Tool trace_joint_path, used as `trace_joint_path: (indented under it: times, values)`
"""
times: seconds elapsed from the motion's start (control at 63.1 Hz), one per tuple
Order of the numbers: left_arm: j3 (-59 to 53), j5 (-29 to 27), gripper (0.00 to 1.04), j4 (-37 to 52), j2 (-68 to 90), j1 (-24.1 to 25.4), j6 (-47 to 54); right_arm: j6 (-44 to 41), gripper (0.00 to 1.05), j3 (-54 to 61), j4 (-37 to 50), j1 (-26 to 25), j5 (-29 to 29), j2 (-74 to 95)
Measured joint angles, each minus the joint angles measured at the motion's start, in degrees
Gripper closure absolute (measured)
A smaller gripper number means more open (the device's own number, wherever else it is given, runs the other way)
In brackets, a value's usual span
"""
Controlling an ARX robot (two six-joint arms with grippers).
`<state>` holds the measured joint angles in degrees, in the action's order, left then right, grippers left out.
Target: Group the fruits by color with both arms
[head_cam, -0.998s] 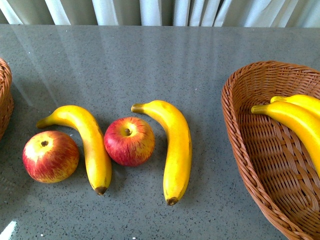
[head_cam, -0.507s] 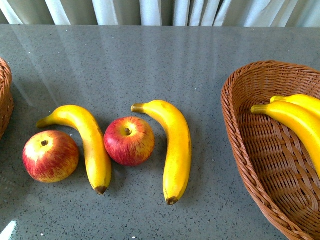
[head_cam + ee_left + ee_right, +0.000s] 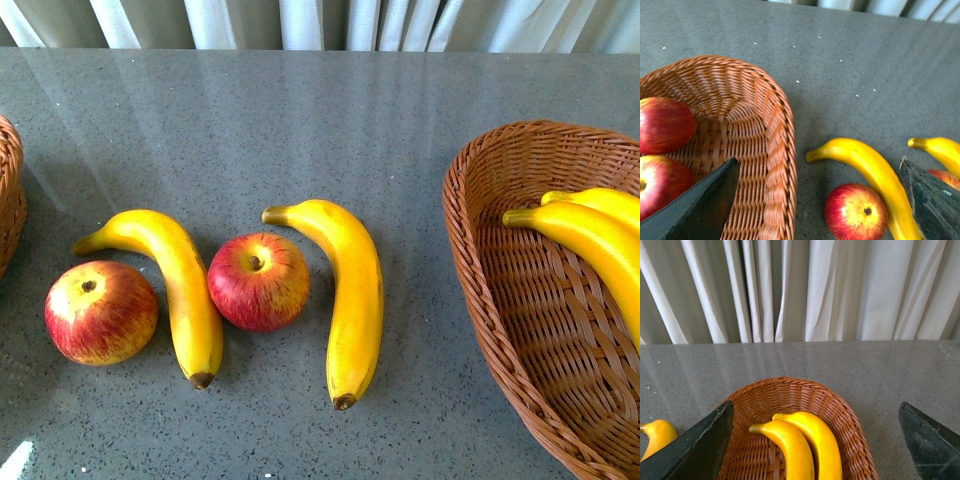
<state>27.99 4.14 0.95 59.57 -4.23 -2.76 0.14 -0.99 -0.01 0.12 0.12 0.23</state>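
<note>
The left gripper (image 3: 817, 161) has its jaws spread wide, empty. The round red yellow-streaked apple (image 3: 101, 312), lower left of the front frame, lies nearer it than the right gripper (image 3: 816, 405), also spread wide, empty.

No readable writing in any view.
The apples (image 3: 258, 282), the bananas (image 3: 350, 300), the woven basket (image 3: 490, 300) at the right of the front view, the grey table (image 3: 300, 130) and the pale curtain (image 3: 840, 290) across the top of the right wrist view show only plain surfaces: no letters, numbers, stickers or brand marks can be made out on them.
</note>
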Motion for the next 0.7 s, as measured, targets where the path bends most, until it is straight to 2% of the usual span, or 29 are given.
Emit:
trace_joint_path:
  times: [0.127,0.238,0.443,0.697]
  values:
    - [1.81,3.04,0.09,0.74,4.04,-0.55,5.29,-0.02,0.09,0.00,0.00,0.00,0.00,0.00]
    - [2.16,5.86,0.09,0.81,7.61,-3.06,10.54,-0.02,0.09,0.00,0.00,0.02,0.00,0.00]
    - [2.23,8.24,0.09,0.96,13.03,-6.14,18.32,-0.02,0.09,0.00,0.00,0.00,0.02,0.00]
    - [3.82,9.11,0.09,-1.40,18.80,-6.05,27.02,0.00,0.09,0.00,0.00,0.00,0.00,0.00]
